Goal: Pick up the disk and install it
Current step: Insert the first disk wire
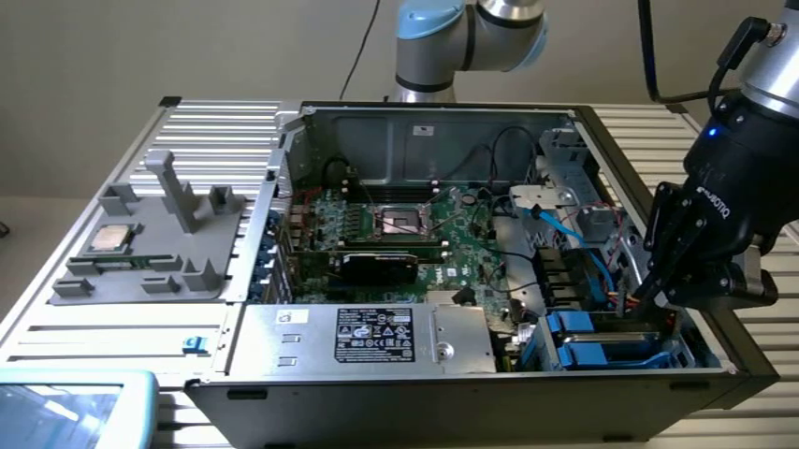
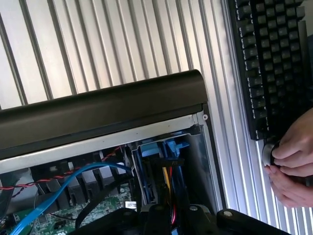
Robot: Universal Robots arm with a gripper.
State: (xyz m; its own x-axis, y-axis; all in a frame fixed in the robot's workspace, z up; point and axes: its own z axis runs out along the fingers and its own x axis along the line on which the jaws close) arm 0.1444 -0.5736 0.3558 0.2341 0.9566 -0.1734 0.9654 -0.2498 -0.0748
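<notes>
One open computer case [image 1: 413, 140] is lying on the ribbed table [image 1: 100, 327]. It is holding a green motherboard [image 1: 481, 248], one black card [image 1: 381, 267], one silver power supply [image 1: 362, 341] and a drive bay [image 1: 537, 346] in its corner toward the exterior view's right. Two blue-bracketed units are sitting in that bay: the disk [image 1: 577, 324], and a second drive unit [image 1: 605, 357] just beside it, nearer the camera.

The gripper [image 1: 646, 301] is reaching down into the bay with its fingers drawn nearly together, just beside the disk. Whether they are pinching it cannot be told.

Blue cables [image 1: 562, 224] and a red wire [image 2: 29, 187] are crowding the space around the bay.

To the exterior view's left, one grey tray [image 1: 163, 281] is carrying one square processor chip [image 1: 110, 238]. A small blue clip [image 1: 191, 343] is resting on the table near it.

In the wrist view, a person's hand [image 2: 293, 147] is gripping a silver knob [image 2: 267, 154] beside a black keyboard [image 2: 274, 63].
</notes>
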